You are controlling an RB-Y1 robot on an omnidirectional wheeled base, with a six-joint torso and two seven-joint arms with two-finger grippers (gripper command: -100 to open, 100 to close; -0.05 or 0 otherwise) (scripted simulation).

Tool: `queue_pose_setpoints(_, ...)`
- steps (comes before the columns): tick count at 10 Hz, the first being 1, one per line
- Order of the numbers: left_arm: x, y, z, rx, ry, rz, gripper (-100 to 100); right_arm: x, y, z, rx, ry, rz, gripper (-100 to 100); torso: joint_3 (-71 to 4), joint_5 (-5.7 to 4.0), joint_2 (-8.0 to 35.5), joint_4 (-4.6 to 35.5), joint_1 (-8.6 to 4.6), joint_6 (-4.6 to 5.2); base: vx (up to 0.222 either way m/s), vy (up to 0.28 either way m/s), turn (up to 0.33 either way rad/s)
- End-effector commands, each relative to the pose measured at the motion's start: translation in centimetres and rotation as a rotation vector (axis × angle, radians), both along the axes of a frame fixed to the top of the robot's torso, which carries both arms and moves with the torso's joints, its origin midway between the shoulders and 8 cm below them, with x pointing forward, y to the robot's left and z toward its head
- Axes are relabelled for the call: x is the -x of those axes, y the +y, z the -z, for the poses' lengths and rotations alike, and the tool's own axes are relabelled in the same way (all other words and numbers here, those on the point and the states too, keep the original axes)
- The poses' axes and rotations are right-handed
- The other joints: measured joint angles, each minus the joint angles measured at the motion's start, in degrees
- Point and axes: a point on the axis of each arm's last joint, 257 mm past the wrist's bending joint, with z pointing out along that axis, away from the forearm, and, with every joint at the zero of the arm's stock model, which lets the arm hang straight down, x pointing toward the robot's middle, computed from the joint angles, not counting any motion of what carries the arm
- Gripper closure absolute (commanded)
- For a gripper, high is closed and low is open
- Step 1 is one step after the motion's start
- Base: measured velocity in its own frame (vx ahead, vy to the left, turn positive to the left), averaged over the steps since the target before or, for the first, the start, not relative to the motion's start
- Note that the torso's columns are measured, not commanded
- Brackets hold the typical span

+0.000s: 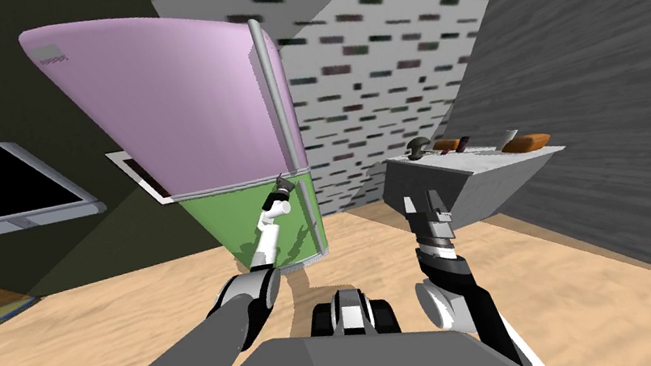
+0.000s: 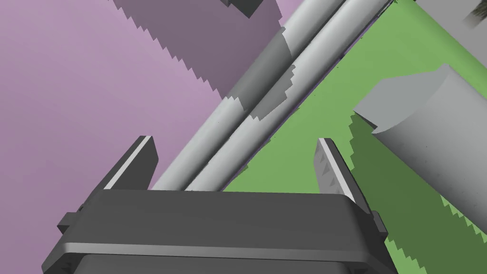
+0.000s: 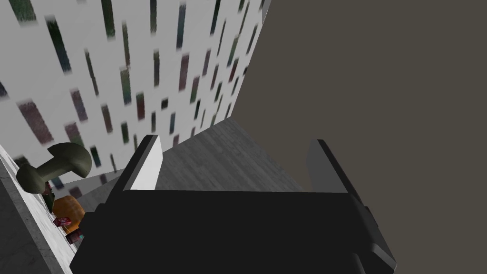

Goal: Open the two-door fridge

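– Tan floor [image 1: 133, 321] spreads out in front of you. At the back is a white wall [image 1: 394, 59] dotted with dark bricks, and a dark grey wall [image 1: 608, 66] is on your right.

– Your fridge [image 1: 231, 167] stands by the dotted wall, a bit to your left. It has a pink top door [image 1: 163, 96] and a green bottom door [image 1: 278, 229]. Both doors look shut.

– See the long grey handle [image 1: 271, 95]? It runs down the right edge of the pink door.

– Your left gripper [image 1: 281, 189] is right at the line where pink meets green, close to the low end of that handle.

– Look through your left wrist. The fingers [image 2: 333, 166] are spread wide and hold nothing. One is over the pink door and one is over the green door.

– Two thin grey bars [image 2: 266, 100] run side by side along that line, and they pass between the fingers. You cannot tell if the fingers touch the door.

– A thick grey stub [image 2: 418, 119] sticks out over the green door, just beside the far finger.

– Your right gripper [image 1: 422, 204] is raised in front of the near end of a grey table [image 1: 479, 185]. It is spread wide too, and it holds nothing.

– On that table sit a dark mushroom-shaped thing [image 1: 418, 147] and an orange-brown lump [image 1: 528, 142], near the grey wall. They are well apart from the fridge.
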Motion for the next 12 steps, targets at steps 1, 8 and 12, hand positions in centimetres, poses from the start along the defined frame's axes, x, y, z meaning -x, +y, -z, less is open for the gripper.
queue_pose_setpoints(1, -1.7, 0.0, -0.2, 0.046, 0.047, 0.018, -100, 0.0, 0.0, 0.0, 0.0, 0.0, 0.0, 0, 0.0, 0.0, 0.0, 0.0, 0.01, 0.02, 0.002, -0.104, 0.092)
queue_pose_setpoints(8, -4.8, -0.5, -1.0, 0.135, 0.132, 0.054, -100, 0.0, 0.0, 0.0, 0.0, 0.0, 0.0, 0, 0.0, -0.03, 0.0, 0.0, -0.07, 0.05, -0.002, -0.078, 0.062)
queue_pose_setpoints(12, -6.0, -0.7, -1.8, 0.188, 0.176, 0.075, -100, 0.0, 0.0, 0.0, 0.0, 0.0, 0.0, 0, 0.0, 0.0, 0.0, 0.0, 0.0, 0.01, -0.004, -0.074, 0.056)
